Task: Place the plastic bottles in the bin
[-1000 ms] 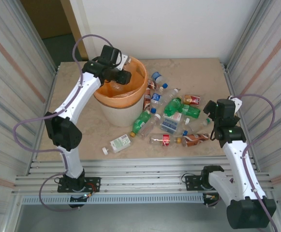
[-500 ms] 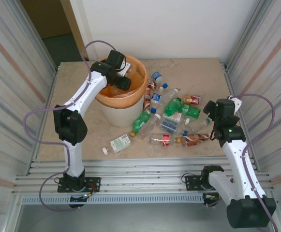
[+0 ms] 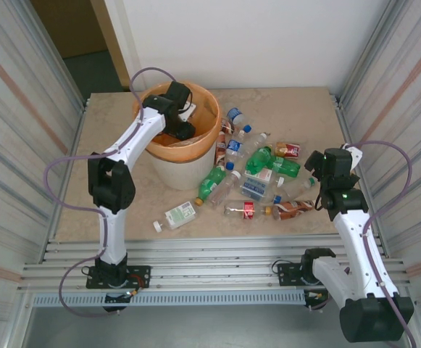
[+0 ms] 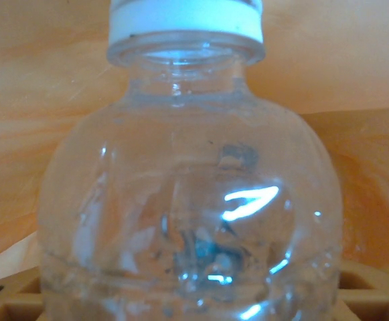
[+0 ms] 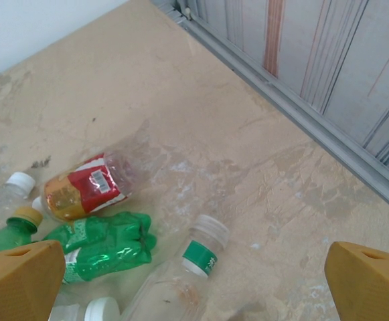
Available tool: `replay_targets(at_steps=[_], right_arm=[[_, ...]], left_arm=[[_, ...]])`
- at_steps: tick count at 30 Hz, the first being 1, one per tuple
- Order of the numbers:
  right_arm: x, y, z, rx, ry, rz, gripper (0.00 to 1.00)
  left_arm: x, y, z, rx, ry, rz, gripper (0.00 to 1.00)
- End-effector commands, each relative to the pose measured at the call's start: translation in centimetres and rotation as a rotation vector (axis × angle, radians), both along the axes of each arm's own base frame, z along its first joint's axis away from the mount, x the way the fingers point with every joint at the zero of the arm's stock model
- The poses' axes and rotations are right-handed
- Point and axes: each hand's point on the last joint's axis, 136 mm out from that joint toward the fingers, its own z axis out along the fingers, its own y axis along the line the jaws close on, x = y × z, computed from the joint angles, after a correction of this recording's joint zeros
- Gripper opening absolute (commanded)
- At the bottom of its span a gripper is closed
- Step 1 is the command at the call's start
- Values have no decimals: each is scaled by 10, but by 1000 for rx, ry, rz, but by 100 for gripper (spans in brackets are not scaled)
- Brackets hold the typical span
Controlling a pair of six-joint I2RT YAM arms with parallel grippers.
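My left gripper (image 3: 182, 129) reaches down into the bin (image 3: 168, 171), an off-white bucket lined with an orange bag (image 4: 355, 60). A clear plastic bottle (image 4: 187, 200) with a white cap sits between its fingers, cap pointing away, orange liner all around it. More plastic bottles (image 3: 257, 163) lie in a heap on the table right of the bin, and one lies apart (image 3: 177, 215) in front of it. My right gripper (image 3: 317, 162) hovers open at the heap's right edge. Below it lie a red-labelled bottle (image 5: 94, 187), a crushed green one (image 5: 104, 244) and a clear green-labelled one (image 5: 181, 281).
Corrugated metal walls (image 3: 22, 130) close in both sides of the table, and a metal rail (image 5: 294, 114) runs along the right edge. Bare tabletop (image 3: 116, 210) stretches left of and in front of the bin. A white wall stands at the back.
The left arm has reached deeper over the bin's mouth, carrying the clear bottle. The right arm has stayed still.
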Motion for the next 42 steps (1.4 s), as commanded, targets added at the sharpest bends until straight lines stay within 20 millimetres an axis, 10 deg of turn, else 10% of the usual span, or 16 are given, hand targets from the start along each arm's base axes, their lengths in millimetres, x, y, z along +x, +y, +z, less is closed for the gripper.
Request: replay_targets(at_steps=[1, 13, 31, 42], right_arm=[[-2, -3, 3, -8, -4, -25, 98], [2, -1, 6, -2, -8, -14, 98], [10, 4, 6, 15, -1, 13, 98], [13, 6, 2, 17, 23, 21, 98]], left_arm=[[5, 3, 6, 27, -22, 6, 67], [7, 9, 46, 12, -113, 35, 87], [-28, 14, 217, -241, -504, 21, 85], [-81, 37, 282, -392, -771, 31, 90]])
